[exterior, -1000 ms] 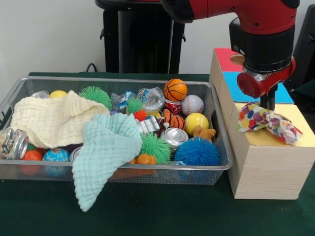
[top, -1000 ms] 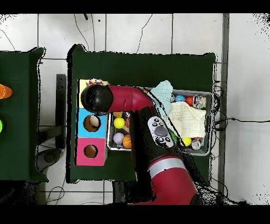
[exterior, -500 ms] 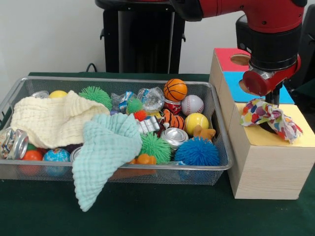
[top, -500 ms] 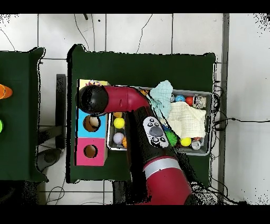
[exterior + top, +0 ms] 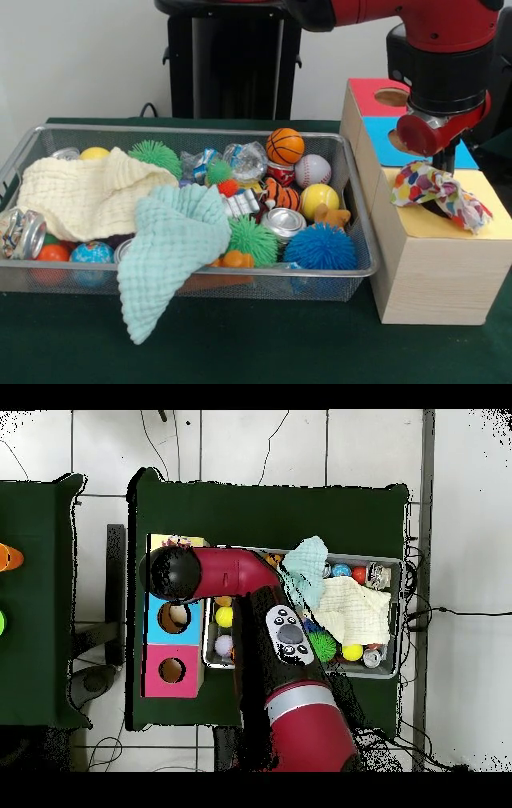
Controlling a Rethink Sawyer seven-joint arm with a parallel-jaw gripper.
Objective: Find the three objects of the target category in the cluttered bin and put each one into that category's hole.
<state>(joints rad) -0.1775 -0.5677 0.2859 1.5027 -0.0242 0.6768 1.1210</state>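
A: What lies under the gripper (image 5: pixel 442 164)?

B: A knotted fabric bundle (image 5: pixel 438 192) drapes over the yellow box top (image 5: pixel 488 210), covering most of the dark hole beneath it. The gripper's tip is lost behind the bundle.

A: And beside the gripper?

B: Toward the wire-mesh bin (image 5: pixel 356 210), the rim stands close against the wooden boxes. Inside it, a mint cloth (image 5: pixel 174 244) and a cream cloth (image 5: pixel 88 194) blanket balls and cans, leaving little bare floor. Behind the gripper, the blue box top (image 5: pixel 390 146) is partly hidden by the arm.
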